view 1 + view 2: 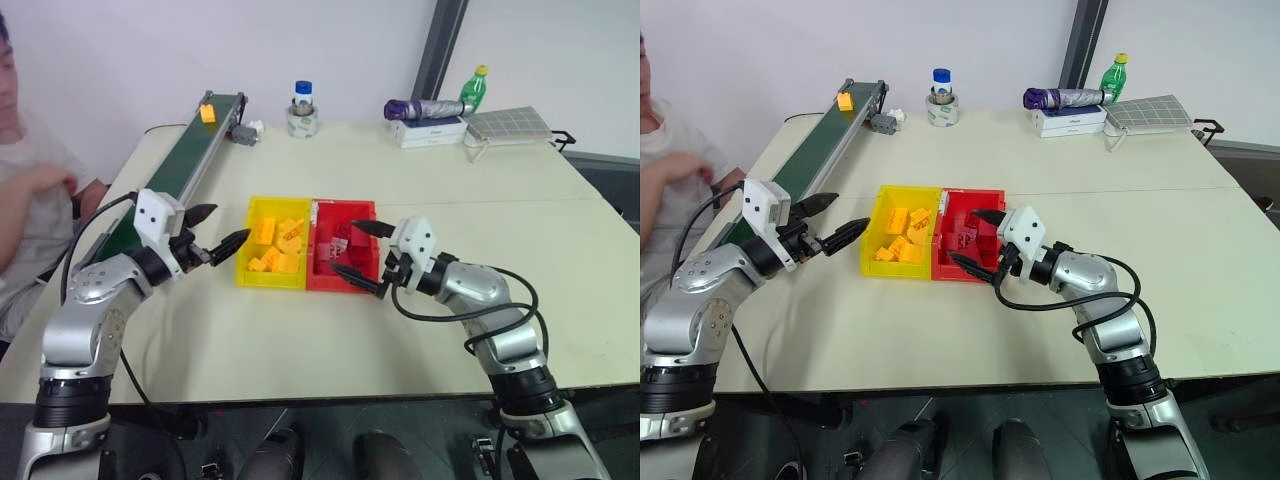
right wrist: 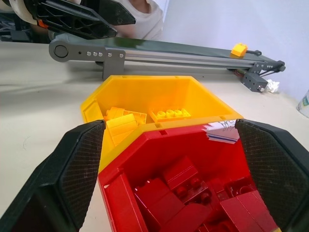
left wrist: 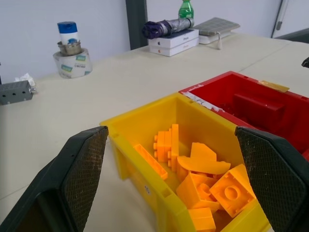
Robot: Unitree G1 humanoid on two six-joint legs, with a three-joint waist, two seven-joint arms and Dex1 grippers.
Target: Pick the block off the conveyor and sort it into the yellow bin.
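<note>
The block (image 1: 207, 113) is located at the far end of the conveyor (image 1: 190, 160), well beyond the fingers of both grippers, and has not been picked. The task is therefore judged to be at its start for this block: reaching, grasping, carrying and release over the yellow bin (image 1: 250, 215) are all left to do.

The left gripper (image 1: 213, 241) is held with its fingers spread wide and nothing between them. Its fingers are pointed at the near side wall of the yellow bin, just short of it, with the conveyor rail beside them. The right gripper (image 1: 357, 252) is also seen with its fingers wide apart and empty; they are positioned over the red bin (image 1: 345, 207), which stands against the yellow bin.

Several yellow bricks (image 3: 203, 179) are already contained in the yellow bin, and red bricks (image 2: 183, 188) in the red bin, so sorting of other pieces appears complete.

The near end of the conveyor is covered by the left arm in the head views. Whether the belt is running cannot be determined. A person (image 1: 25, 190) is cut off by the frame edge beside the conveyor. The block's stud pattern is too small to make out.
</note>
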